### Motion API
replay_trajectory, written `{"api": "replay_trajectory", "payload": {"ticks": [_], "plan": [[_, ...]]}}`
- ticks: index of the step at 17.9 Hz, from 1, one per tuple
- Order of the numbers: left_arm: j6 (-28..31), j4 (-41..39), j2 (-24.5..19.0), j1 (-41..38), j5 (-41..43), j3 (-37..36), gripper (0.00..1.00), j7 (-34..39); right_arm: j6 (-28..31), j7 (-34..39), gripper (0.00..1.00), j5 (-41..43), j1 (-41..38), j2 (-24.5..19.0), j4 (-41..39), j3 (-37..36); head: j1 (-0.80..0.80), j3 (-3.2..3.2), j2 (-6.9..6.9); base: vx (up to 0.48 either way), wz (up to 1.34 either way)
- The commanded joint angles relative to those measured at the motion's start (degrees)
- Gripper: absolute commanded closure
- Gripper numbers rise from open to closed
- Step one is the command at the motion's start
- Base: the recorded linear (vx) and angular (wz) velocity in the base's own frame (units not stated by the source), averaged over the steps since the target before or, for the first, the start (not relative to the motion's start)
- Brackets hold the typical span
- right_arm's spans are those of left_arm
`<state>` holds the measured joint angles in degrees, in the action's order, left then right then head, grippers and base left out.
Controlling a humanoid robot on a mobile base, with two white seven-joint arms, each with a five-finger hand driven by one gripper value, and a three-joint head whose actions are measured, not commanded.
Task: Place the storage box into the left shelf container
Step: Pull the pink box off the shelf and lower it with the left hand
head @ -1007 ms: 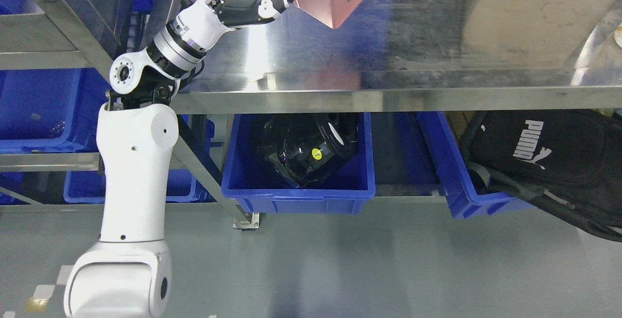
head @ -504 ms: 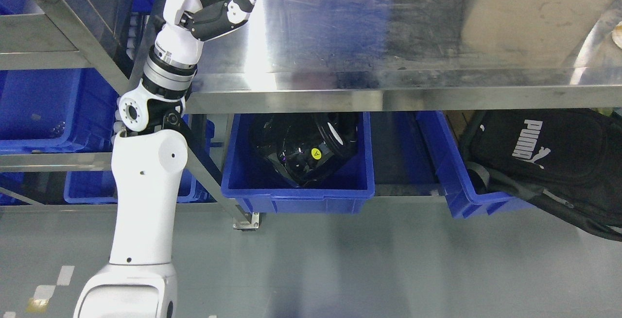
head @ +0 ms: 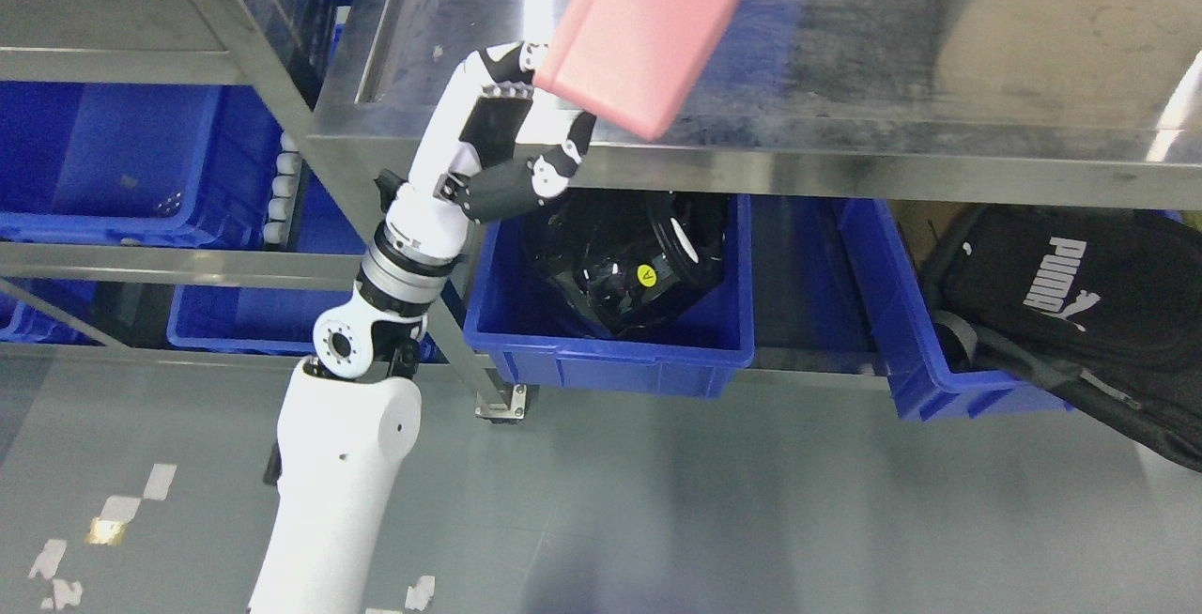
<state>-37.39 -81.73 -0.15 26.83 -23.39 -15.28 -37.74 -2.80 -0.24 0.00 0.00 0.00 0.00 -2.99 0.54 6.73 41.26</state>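
Observation:
My left hand (head: 526,140) is shut on a pink storage box (head: 639,32) and holds it tilted in the air, above the front edge of the steel table (head: 845,51). The fingers grip the box's lower left side. The left shelf (head: 113,257) holds a large blue container (head: 103,163) on its upper level and another blue container (head: 244,318) below. My left arm (head: 338,464) rises from the bottom left. My right arm is out of view.
Under the table a blue bin (head: 610,342) holds a black device with a yellow sticker (head: 629,262). A second blue bin (head: 901,332) to its right holds a black bag (head: 1071,314). A slanted steel strut (head: 282,98) stands between shelf and table. Grey floor below.
The camera has shifted, moving the whole scene right and slightly up. My left hand has drawn the pink box back toward the table's front edge, lowered and turned it.

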Motion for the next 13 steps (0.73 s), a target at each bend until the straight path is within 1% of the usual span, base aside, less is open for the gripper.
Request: {"api": "replay_trajectory", "payload": {"ticks": [1,6,11,13], "plan": [[-0.7,-10.3,-0.9,-8.4,2.3,-7.7,0.96,0.2,-0.1,0.1,0.0,1.2,0.2,1.0,-1.0,0.0,0.0,0.0,0.0,-0.076,0.3],[-0.7,-10.1,-0.9,-10.6,2.4,-7.0,0.96,0.1,0.0,0.1,0.0,1.2,0.2,1.0,-1.0,-0.1,0.0,0.0,0.0,-0.096,0.53],[-1.1,-9.9,-0.9,-15.6,2.4,-4.5,0.96,-0.4,0.0,0.1,0.0,1.2,0.2,1.0,-1.0,0.0,0.0,0.0,0.0,-0.105,0.83],[-2.2,-9.9,-0.9,-17.2,2.4,-3.9,0.96,-0.5,-0.1,0.1,0.0,1.2,0.2,1.0,-1.0,0.0,0.0,0.0,0.0,-0.077,0.94]]}}
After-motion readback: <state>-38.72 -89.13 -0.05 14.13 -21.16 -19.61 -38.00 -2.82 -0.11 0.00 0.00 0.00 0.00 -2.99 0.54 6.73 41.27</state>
